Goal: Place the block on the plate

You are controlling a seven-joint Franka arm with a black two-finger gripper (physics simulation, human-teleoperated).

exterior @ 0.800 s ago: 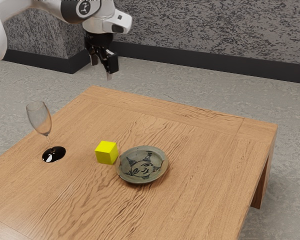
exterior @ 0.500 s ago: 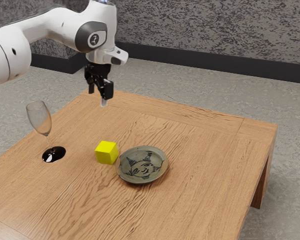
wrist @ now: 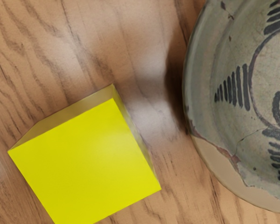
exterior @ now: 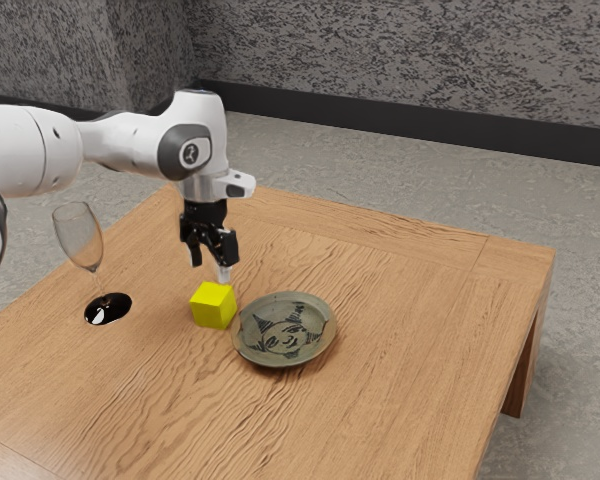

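Observation:
My gripper (exterior: 210, 266) hangs open just above the yellow block (exterior: 212, 306) in the exterior view, its two fingers spread with nothing held between them. The block rests on the wooden table, close beside the grey-green plate (exterior: 284, 332) with dark painted markings. From the wrist view, the bright top face of the block (wrist: 86, 163) is near, and the plate's chipped rim and painted inside (wrist: 224, 112) lie a short gap away from it.
A stemmed glass (exterior: 80, 238) with a dark round base stands on the table (exterior: 410, 330), toward the exterior view's left from the block. Bare wood surrounds the plate on its far and near sides.
My gripper has come down a long way from above the table's far edge to close over the block, remaining open. Block, plate and glass have not moved.

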